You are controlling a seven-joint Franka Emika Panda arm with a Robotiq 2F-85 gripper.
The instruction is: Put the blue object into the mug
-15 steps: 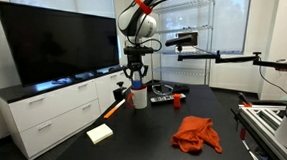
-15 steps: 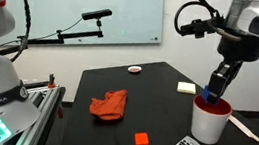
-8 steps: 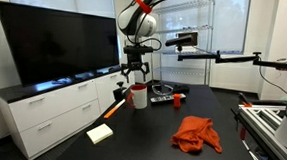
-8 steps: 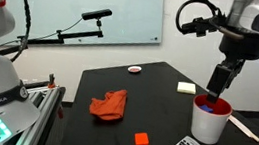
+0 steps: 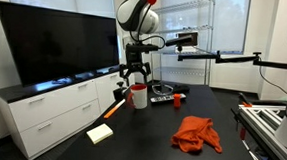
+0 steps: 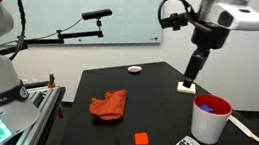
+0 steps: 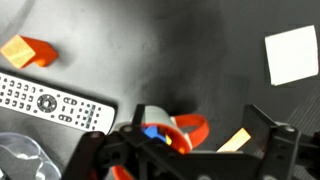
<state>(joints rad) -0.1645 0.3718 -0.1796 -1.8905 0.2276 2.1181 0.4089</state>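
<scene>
The blue object [image 7: 150,131] lies down inside the mug [image 6: 210,121] on the desk [image 6: 153,121] — just below the hand [image 6: 189,77], which hangs spread wide and empty above the rim — so I judge only a plain upward retreat is needed.

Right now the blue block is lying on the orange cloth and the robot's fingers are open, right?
Not quite. The blue block is down inside the mug, not on the orange cloth; the wrist view shows it in there. The fingers are open, as you said.
</scene>
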